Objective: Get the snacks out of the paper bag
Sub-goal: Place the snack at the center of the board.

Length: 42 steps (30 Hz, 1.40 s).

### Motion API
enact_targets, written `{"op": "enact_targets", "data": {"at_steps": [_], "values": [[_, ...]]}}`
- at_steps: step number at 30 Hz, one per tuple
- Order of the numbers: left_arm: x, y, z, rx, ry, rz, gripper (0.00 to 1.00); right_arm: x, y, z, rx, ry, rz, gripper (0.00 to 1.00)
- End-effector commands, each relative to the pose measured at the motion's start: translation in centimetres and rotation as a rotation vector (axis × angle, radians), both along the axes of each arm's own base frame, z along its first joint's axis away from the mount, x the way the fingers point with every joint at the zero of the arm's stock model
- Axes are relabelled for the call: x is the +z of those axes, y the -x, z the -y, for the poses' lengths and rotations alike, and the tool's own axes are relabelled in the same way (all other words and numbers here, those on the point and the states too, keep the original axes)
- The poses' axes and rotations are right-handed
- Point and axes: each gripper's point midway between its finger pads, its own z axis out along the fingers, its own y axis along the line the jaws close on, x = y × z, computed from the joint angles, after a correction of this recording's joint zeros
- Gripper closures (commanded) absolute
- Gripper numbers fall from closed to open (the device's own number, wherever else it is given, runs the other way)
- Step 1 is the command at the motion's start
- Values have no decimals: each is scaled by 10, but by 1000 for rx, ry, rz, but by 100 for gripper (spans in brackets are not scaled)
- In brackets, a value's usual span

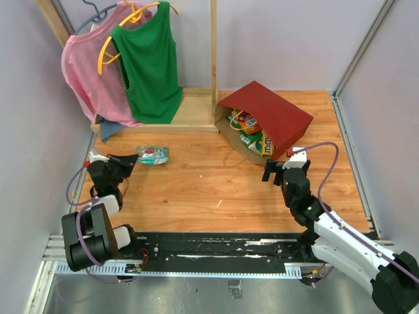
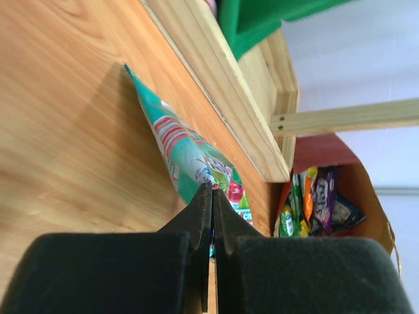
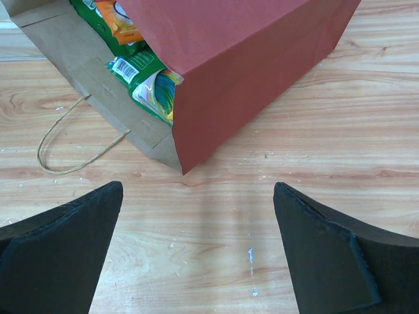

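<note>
Snacks [image 1: 251, 134]: left hand [image 2: 211, 193] pinches green packet [image 2: 177, 147]; I'd release flat on counter [image 2: 65, 131]. Right hand [image 3: 198, 190] wide; steer upper-left into paper bag [image 3: 262, 65].

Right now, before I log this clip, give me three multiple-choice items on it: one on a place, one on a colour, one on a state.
1. Where is the glossy green snack packet?
A. Above the wooden table, at the left end effector.
B. On a hanger.
C. On a shelf.
2. What colour is the boxy paper bag outside?
A. Blue.
B. White.
C. Red.
3. How is the right end effector?
A. Shut on a handle.
B. Open and empty.
C. Shut on a packet.
Answers:
1 A: the top view shows it above the boards, left of the bag.
2 C: its walls are red, and only the inside is brown.
3 B: its jaws stand wide apart over bare wood.
</note>
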Motion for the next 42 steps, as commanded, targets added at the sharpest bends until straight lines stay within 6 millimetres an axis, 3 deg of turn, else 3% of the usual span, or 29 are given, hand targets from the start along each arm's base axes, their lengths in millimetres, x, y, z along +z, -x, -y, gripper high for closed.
{"op": "enact_targets", "data": {"at_steps": [1,7,12,17,20,22,23,25,26,27,31,34,37,42], "values": [[-3,17,-36,115,40,32,99,13,-2,-5,8,-27,38,0],[-23,46,-88,358,19,-33,99,11,-3,-8,20,-30,29,0],[-29,45,-97,381,22,-58,98,11,-3,-10,27,-33,27,0],[-42,49,-121,456,101,-81,99,13,-2,-8,26,-38,34,0],[-38,39,-117,401,146,-47,98,13,-2,-10,35,-41,34,0],[-33,29,-110,318,150,-20,88,12,-2,-10,33,-38,30,0],[-31,25,-108,287,153,-11,77,12,-2,-10,33,-37,29,0],[-29,22,-103,256,181,0,43,12,-2,-11,34,-39,30,0],[-28,22,-103,254,184,2,14,12,-2,-11,33,-39,29,0],[-26,22,-104,255,173,4,1,12,-3,-11,34,-40,29,0],[-10,27,-113,299,71,-12,0,10,-3,-12,34,-38,23,0],[31,31,-116,351,-83,20,0,8,-5,-13,37,-34,16,0],[62,29,-99,321,-173,41,0,5,-6,-15,40,-35,5,0],[73,12,-45,125,-172,95,2,0,-7,-19,50,-36,-11,0]]}}
